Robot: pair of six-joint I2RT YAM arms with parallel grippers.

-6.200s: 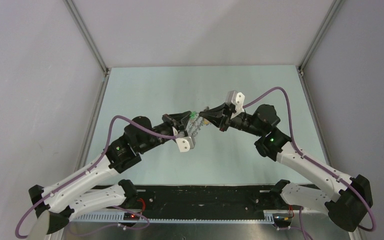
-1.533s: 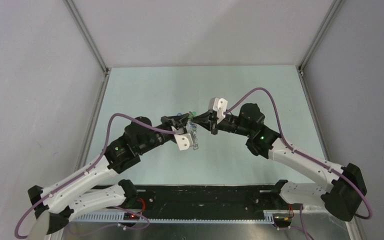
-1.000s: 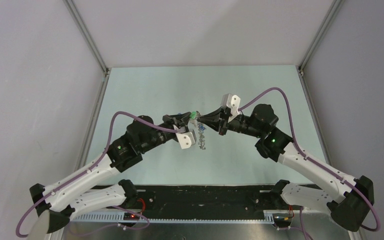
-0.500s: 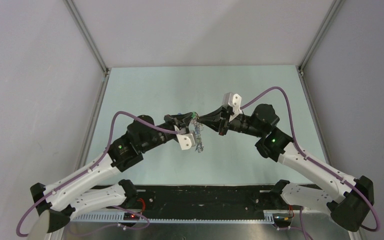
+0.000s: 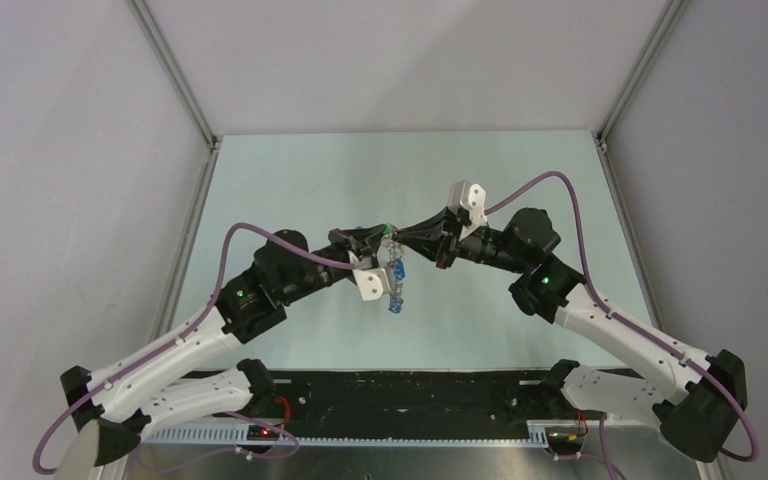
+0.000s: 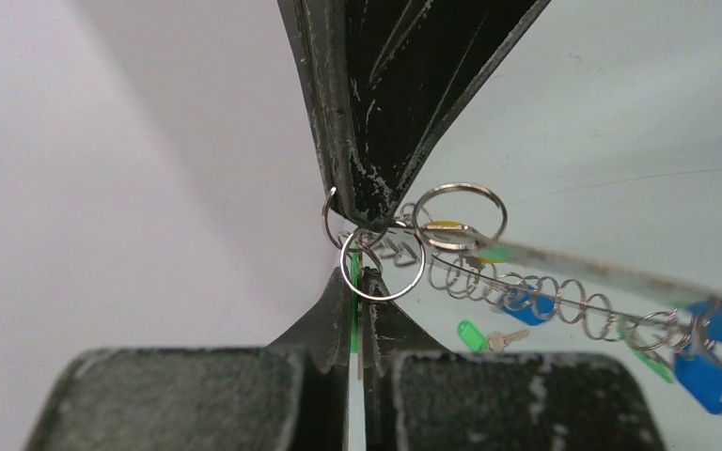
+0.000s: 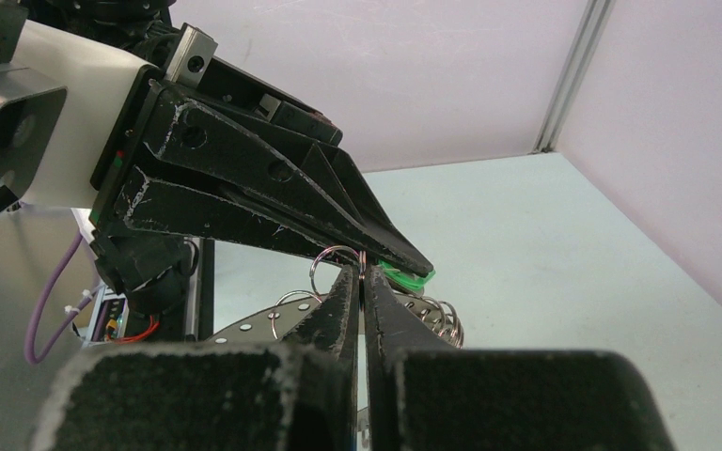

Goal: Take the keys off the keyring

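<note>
My left gripper [image 5: 382,238] and right gripper [image 5: 401,240] meet tip to tip above the middle of the table. The left gripper [image 6: 357,272] is shut on a green key tag [image 7: 404,274]. The right gripper [image 7: 361,272] is shut on a small split ring [image 6: 382,266]. A bunch of keys [image 5: 395,285] on several small rings, some with blue tags [image 6: 705,376], hangs below the tips. A flat grey band with holes [image 7: 244,327], seemingly the keyring, curves under the right fingers and is mostly hidden.
A loose key with a green tag [image 6: 478,335] lies on the pale green table [image 5: 290,180] under the grippers. A small blue item [image 5: 358,228] lies just behind the left gripper. Grey walls and metal posts enclose the table on three sides.
The right gripper went left to the left gripper, drew back right, then closed up again tip to tip. The hanging bunch has swung and a blue tag now shows at its bottom.
</note>
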